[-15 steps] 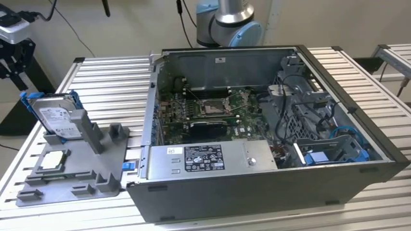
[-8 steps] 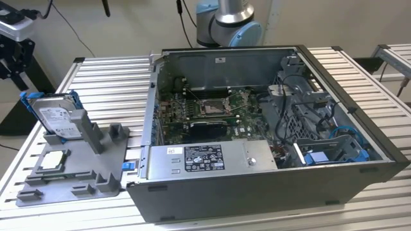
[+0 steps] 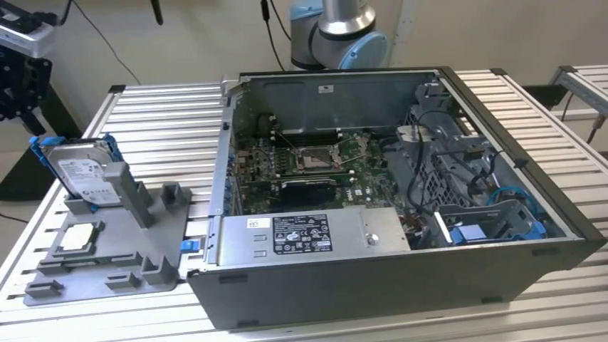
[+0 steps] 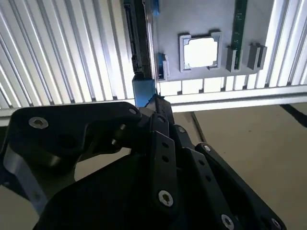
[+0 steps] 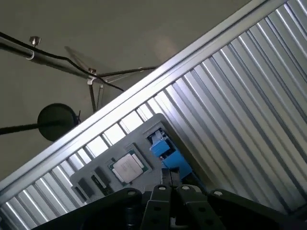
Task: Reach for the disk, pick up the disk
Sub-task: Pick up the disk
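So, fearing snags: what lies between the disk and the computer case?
In the exterior view, between the disk and the computer case stand the grey holder's posts, then slatted table.

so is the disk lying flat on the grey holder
No, the disk stands upright on its edge in the grey holder.

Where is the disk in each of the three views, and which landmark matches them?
Exterior view: the disk stands upright in the grey holder at the exterior view's left.
Second wrist view: seen edge-on, blue bracket end toward the camera.
First wrist view: its blue bracket end rises from the holder.
Shared landmark: the square silver chip beside it.
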`<state>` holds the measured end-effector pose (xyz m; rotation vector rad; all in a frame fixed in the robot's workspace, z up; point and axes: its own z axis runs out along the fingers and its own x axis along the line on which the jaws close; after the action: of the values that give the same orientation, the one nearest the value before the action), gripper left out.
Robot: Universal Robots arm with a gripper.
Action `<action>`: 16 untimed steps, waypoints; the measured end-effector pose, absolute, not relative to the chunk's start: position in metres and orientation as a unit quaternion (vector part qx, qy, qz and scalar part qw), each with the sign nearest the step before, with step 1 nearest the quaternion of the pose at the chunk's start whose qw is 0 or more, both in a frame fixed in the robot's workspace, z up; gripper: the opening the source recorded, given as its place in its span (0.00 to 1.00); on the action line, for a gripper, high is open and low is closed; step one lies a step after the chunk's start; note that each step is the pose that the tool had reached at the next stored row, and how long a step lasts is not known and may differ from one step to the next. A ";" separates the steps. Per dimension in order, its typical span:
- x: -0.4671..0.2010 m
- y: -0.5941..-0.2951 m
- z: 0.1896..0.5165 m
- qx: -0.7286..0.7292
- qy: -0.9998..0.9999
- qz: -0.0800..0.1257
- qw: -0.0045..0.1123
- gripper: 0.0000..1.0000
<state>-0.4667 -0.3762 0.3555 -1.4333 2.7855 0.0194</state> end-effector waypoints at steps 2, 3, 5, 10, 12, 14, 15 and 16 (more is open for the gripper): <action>-0.467 -0.376 0.355 -0.469 0.883 0.006 0.005 0.00; -0.467 -0.376 0.355 -0.475 0.880 0.006 0.005 0.00; -0.467 -0.376 0.355 -0.488 0.873 0.006 0.005 0.00; -0.466 -0.376 0.355 -0.527 0.850 0.006 0.004 0.00; -0.466 -0.376 0.354 -0.542 0.840 0.006 0.005 0.00; -0.466 -0.376 0.353 -0.557 0.830 0.006 0.004 0.00; -0.466 -0.376 0.353 -0.565 0.825 0.006 0.004 0.00; -0.466 -0.376 0.353 -0.571 0.821 0.006 0.004 0.00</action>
<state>-0.4664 -0.3762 0.3529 -1.7897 2.5712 0.0202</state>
